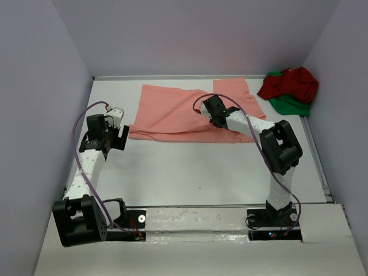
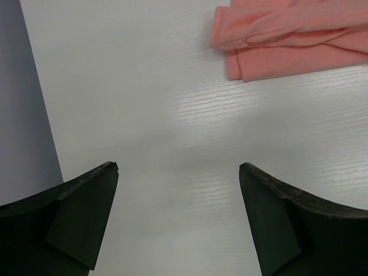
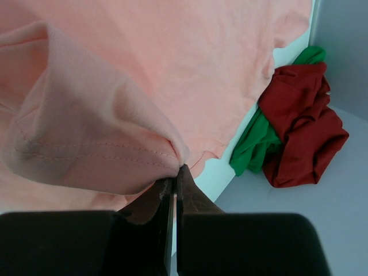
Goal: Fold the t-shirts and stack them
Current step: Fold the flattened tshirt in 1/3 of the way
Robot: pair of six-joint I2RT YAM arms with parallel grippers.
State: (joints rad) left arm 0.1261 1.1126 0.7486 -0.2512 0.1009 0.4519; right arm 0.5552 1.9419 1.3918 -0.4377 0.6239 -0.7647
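The salmon-pink t-shirt (image 1: pixel 172 112) lies spread at the table's back middle. My right gripper (image 1: pixel 208 110) hovers over its middle, shut on a hemmed fold of it (image 3: pixel 103 149) and lifting that fold. The dark red t-shirt (image 1: pixel 293 83) lies crumpled on the bright green t-shirt (image 1: pixel 290 104) in the back right corner; both also show in the right wrist view, red (image 3: pixel 302 126) and green (image 3: pixel 253 146). My left gripper (image 1: pixel 118 138) is open and empty just left of the pink shirt's near left corner (image 2: pixel 276 40).
Grey walls enclose the white table (image 1: pixel 190 172) on the left, back and right. A raised white rail (image 1: pixel 319 155) runs along the table's near edge. Both arm bases sit at the near edge.
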